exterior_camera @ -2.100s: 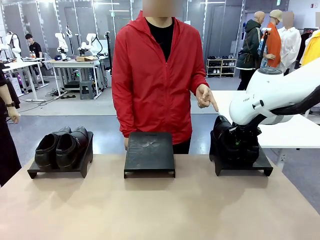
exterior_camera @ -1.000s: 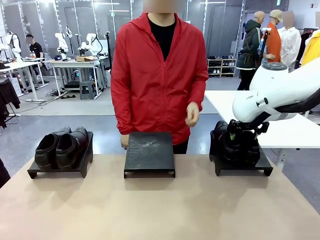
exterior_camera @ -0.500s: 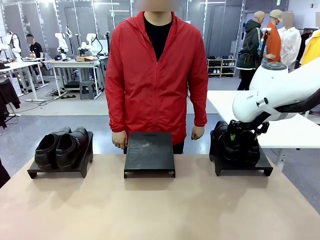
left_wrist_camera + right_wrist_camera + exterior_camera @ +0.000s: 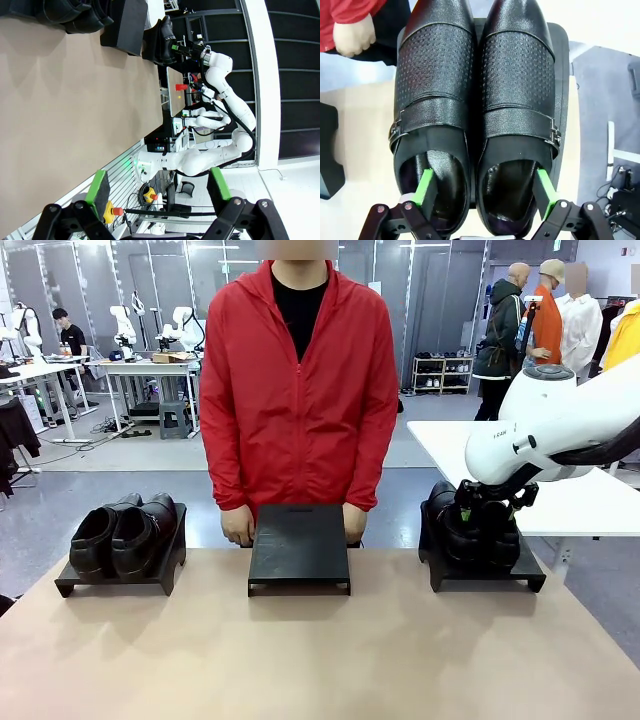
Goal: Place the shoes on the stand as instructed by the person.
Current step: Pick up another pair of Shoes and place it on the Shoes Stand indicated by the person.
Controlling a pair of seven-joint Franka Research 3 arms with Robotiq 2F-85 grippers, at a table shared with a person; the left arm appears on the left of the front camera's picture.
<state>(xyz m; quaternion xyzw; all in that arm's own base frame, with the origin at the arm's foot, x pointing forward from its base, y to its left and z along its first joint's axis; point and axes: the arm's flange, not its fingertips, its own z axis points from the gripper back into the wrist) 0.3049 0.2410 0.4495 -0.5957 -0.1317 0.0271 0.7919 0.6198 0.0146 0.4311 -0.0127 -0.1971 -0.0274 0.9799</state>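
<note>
One pair of black shoes sits on the left stand. A second pair of shoes rests on the right stand, toes toward the person. My right gripper is lowered over this pair's heels, open wide: one green pad is inside one shoe's opening, the other pad at the outer rim of the other shoe. The middle stand is bare, with the person's hands on either side of it. My left gripper hangs open off the table, holding nothing.
The tan table stretches bare in front of the three stands. A white table stands behind the right stand. The person's hands are beside the middle stand. Other tables and people stand far back.
The person has lowered the raised hand, shifted left and set both hands beside the middle stand. My right gripper stays over the right pair.
</note>
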